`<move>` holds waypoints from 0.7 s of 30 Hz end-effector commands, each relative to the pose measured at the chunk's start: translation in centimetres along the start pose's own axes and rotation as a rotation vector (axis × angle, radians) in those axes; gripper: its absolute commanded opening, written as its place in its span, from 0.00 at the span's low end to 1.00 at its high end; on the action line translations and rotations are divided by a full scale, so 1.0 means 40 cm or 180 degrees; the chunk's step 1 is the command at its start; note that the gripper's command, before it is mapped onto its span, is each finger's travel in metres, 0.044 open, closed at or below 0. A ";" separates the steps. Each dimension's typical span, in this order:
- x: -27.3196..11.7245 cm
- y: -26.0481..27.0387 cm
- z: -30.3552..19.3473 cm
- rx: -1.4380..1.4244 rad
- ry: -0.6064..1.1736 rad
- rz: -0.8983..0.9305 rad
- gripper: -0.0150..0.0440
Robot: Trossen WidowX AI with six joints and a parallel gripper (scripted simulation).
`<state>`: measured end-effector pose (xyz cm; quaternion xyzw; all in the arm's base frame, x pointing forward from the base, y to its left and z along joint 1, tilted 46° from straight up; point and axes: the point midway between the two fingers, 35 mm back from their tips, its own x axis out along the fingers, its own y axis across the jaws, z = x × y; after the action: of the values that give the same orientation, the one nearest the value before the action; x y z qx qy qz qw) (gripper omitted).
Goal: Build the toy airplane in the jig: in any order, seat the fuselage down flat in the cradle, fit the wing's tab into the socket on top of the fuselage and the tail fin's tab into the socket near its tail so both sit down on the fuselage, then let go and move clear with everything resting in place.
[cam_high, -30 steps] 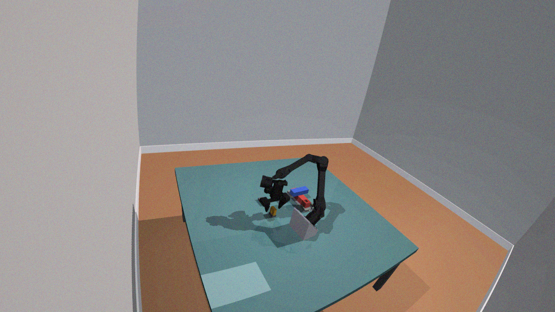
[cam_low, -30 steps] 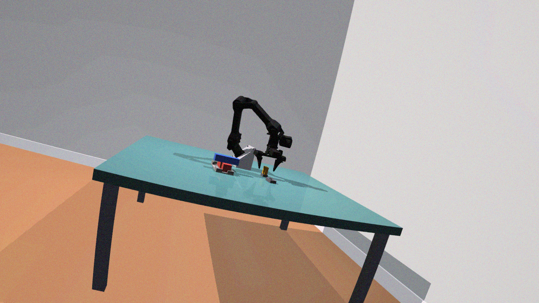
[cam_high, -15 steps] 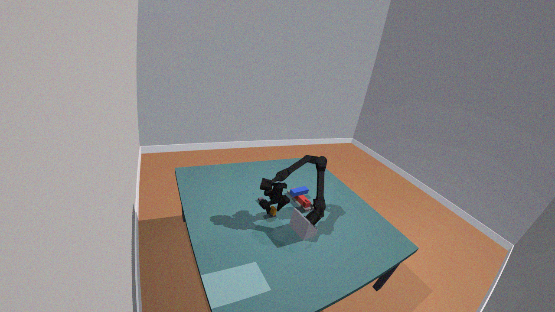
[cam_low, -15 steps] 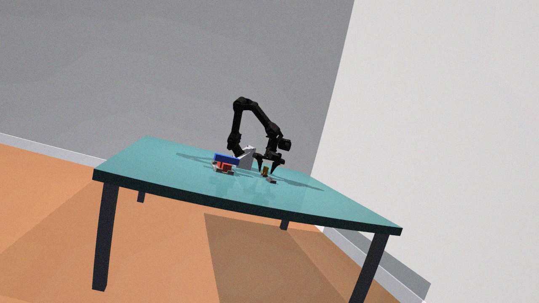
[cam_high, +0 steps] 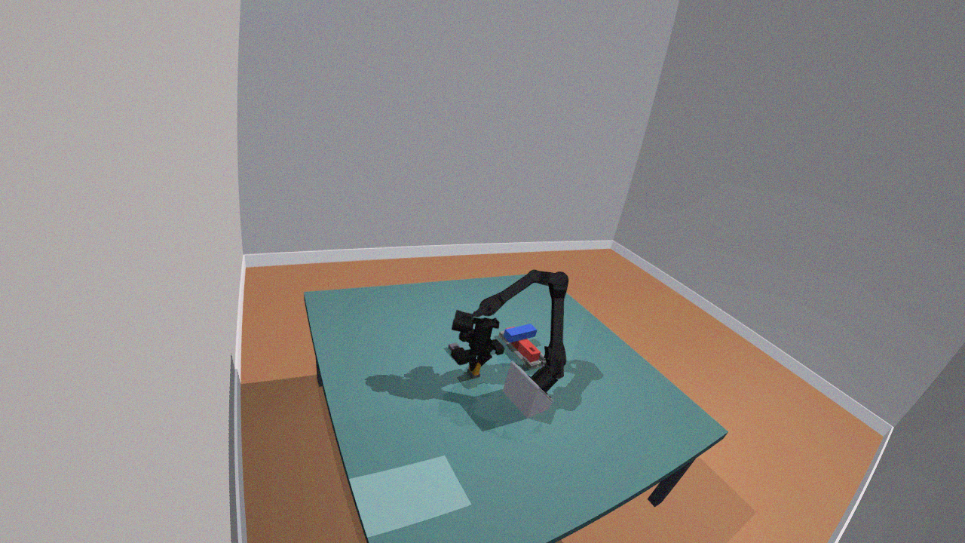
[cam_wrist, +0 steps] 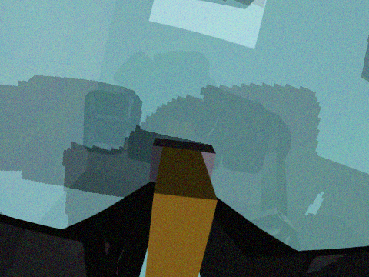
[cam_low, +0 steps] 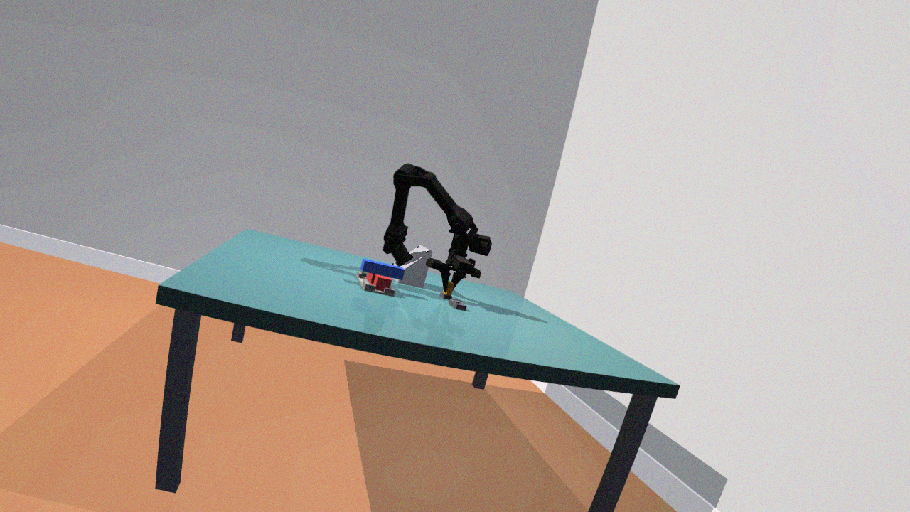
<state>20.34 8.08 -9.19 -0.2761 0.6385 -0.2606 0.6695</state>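
The orange tail fin [cam_high: 476, 370] [cam_low: 449, 290] [cam_wrist: 181, 235] stands upright in a small grey-pink holder [cam_wrist: 207, 161] on the table. My gripper [cam_high: 476, 366] [cam_low: 448, 287] [cam_wrist: 175, 194] points down and is shut on the fin, one finger against each side. The fin's lower end is in the holder. The red fuselage [cam_high: 528, 350] [cam_low: 382, 282] lies in the pale cradle [cam_low: 368, 286]. The blue wing [cam_high: 520, 332] [cam_low: 382, 269] lies across the top of the fuselage. The joint under the wing is hidden, and the wrist view shows neither of them.
A second small grey holder [cam_high: 453, 347] [cam_low: 457, 305] sits on the green table [cam_high: 580, 446] [cam_low: 305, 305], close to the gripper. A pale grey wedge-shaped block [cam_high: 526, 393] [cam_low: 416, 272] stands at the arm's base. The cradle is between the gripper and the far side of the arm.
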 end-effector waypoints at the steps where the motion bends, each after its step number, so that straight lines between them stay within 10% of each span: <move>1: 0.003 -0.003 -0.001 -0.0014 0.0000 -0.0018 0.25; 21: -0.120 0.010 0.014 -0.0002 0.0015 -0.0015 0.25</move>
<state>20.54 10.86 -6.61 -0.2824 0.6394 -0.2648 0.6643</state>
